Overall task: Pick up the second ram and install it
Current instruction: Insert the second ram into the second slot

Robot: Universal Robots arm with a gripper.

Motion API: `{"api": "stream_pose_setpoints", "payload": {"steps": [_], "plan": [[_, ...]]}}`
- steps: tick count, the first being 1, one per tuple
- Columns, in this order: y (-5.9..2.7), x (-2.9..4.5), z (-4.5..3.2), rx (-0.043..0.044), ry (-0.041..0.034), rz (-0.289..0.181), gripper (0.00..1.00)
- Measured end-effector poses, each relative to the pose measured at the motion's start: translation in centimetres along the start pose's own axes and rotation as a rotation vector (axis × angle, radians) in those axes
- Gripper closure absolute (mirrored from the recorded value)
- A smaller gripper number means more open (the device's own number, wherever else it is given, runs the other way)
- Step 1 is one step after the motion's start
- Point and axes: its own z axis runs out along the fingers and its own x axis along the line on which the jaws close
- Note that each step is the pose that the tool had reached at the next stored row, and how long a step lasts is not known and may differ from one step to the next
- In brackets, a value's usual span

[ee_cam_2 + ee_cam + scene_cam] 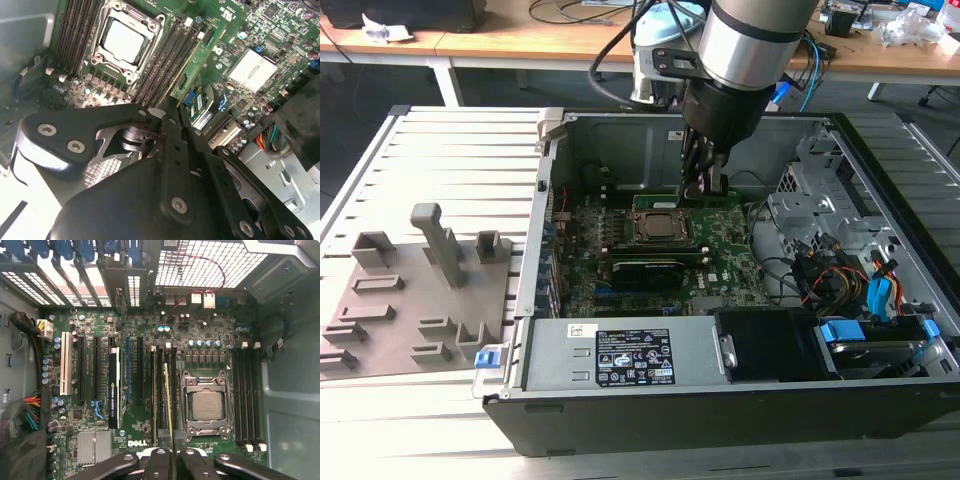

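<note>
Over the motherboard (145, 426), the claw (170, 452) clamps the second ram (168, 405) edgewise, parallel to the memory slots (245, 395).

The second ram (200, 57) is a long, thin, flat green stick. It stands on its thin edge, so from right above, in the first wrist view, it looks like a skinny yellow-green line. It sits low over the row of dark slots (159, 390) just beside the CPU socket (206, 405) and runs the same way they do. The gripper (171, 442) pinches it partway along. I cannot tell if it is pushed all the way in.
</note>
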Motion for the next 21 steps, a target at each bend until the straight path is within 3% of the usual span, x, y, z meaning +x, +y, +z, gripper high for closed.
{"api": "stream_pose_setpoints", "payload": {"steps": [21], "plan": [[-0.14,0.12,1.33,0.0001,-0.0001,0.000,0.86]]}}
